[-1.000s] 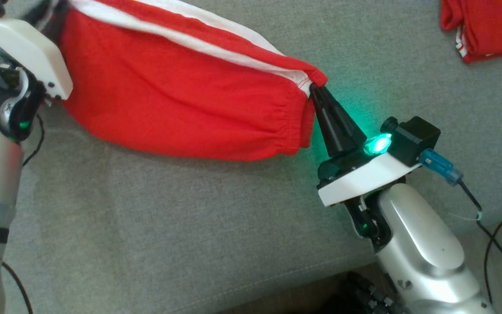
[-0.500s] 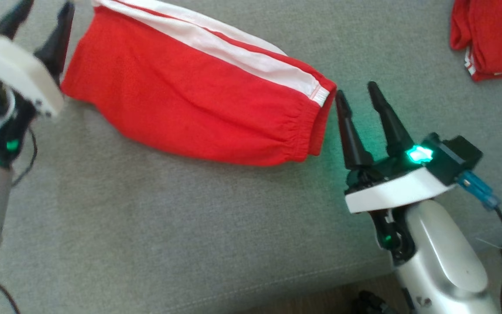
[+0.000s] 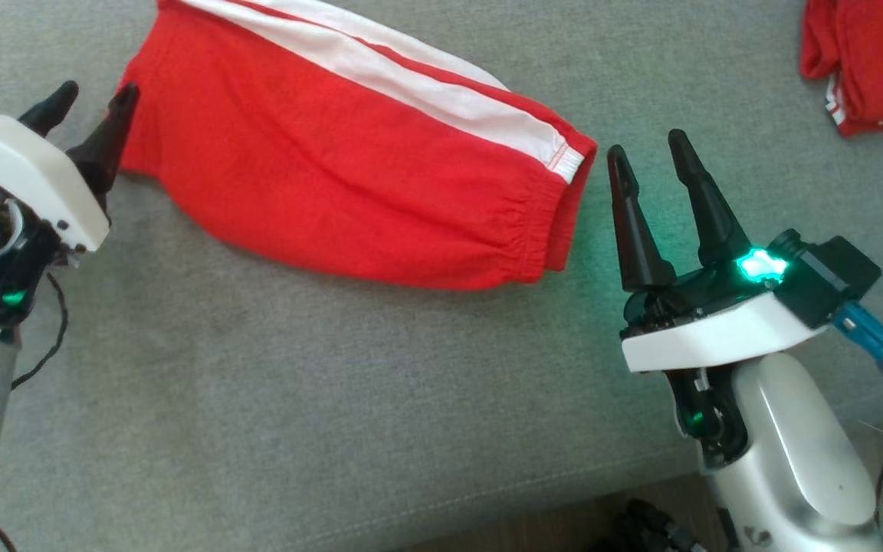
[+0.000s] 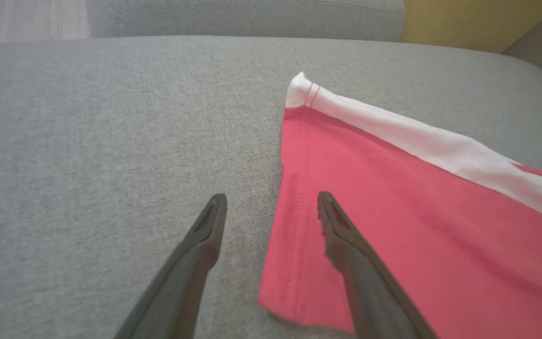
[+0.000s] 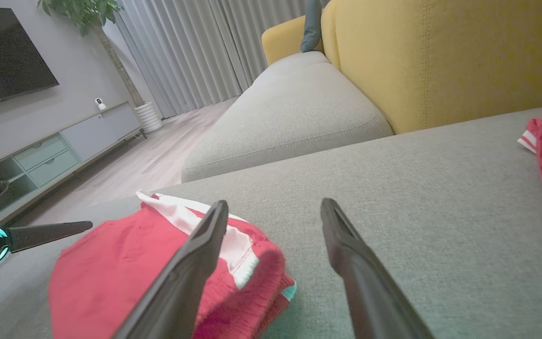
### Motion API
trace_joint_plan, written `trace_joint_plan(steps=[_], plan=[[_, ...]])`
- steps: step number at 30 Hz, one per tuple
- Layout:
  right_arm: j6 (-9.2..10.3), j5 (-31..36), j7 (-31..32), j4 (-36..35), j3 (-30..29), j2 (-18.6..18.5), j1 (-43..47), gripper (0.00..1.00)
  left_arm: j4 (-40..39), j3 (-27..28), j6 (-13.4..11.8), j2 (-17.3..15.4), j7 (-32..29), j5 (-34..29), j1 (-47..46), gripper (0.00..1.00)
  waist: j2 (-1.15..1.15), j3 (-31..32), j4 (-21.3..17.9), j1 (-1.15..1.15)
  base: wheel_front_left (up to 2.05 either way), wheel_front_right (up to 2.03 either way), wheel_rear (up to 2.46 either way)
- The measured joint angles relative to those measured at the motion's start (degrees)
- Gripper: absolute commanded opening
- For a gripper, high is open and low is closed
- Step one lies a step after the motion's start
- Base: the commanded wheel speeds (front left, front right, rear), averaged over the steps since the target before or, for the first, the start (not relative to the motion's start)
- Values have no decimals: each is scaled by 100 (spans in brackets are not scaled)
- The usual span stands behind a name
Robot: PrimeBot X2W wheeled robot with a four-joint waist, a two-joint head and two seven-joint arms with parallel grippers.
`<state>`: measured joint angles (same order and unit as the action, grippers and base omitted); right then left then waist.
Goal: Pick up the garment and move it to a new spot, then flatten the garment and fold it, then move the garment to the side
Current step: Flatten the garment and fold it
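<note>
The garment (image 3: 349,176) is a pair of red shorts with a white side stripe, folded and lying flat on the grey sofa cushion (image 3: 296,399). Its elastic waistband points right. My right gripper (image 3: 648,153) stands open just right of the waistband corner, apart from the cloth. At the garment's left hem my left gripper (image 3: 93,103) is open as well, empty. In the left wrist view the open left gripper (image 4: 271,202) hovers over the hem of the garment (image 4: 393,226). The right wrist view has the open right gripper (image 5: 273,209) beside the waistband end of the garment (image 5: 125,268).
A second red garment (image 3: 871,61) lies bunched at the cushion's far right corner. The cushion's front edge (image 3: 487,498) runs along the bottom, with floor and cables below. A yellow sofa back (image 5: 440,56) rises behind the cushion.
Both grippers let go of the garment and opened; it dropped flat onto the cushion. The right gripper then drew back a little from its end, while the left moved toward the front along the hem.
</note>
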<state>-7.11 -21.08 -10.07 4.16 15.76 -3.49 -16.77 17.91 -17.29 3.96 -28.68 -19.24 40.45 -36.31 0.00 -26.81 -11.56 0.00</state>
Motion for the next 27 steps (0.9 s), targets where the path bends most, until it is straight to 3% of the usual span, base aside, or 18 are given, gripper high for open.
trace_joint_plan(steps=[16, 17, 18, 19, 20, 21, 22, 27], plan=[[0, -2, -1, 1, 88, 1, 0, 100, 88, -260, 68, 133, 20, 48, 187, 100, 0, -54, -149, 0, 0, 0, 0], [0, -2, -1, 2, 96, 1, 0, 100, 102, -274, 98, 159, 27, 48, 181, 93, 0, -50, -150, 0, 0, 0, 0], [0, -2, -1, 5, 99, 1, -1, 100, 121, -297, 116, 183, 62, 48, 175, 57, 0, -44, -150, 0, 0, 0, 0], [0, -2, -1, 10, 102, 1, -1, 100, 163, -321, 118, 213, 88, 48, 166, 38, 0, -39, -150, 0, 0, 0, 0], [0, -2, -1, 18, 105, 1, -1, 100, 213, -356, 137, 240, 136, 48, 159, 22, 0, -32, -149, 0, 0, 0, 0], [0, -2, 0, 30, 109, 1, -1, 100, 252, -407, 168, 266, 185, 48, 157, 22, 0, -25, -146, 0, 0, 0, 0], [0, -2, 0, 35, 110, 1, -1, 100, 277, -431, 178, 315, 235, 48, 157, 0, 0, -15, -142, 0, 0, 0, 0], [0, -2, 0, 77, 96, 2, 0, 100, 486, -424, 211, 495, 677, 48, 172, 0, 0, 67, -111, 0, 0, 0, 0]])
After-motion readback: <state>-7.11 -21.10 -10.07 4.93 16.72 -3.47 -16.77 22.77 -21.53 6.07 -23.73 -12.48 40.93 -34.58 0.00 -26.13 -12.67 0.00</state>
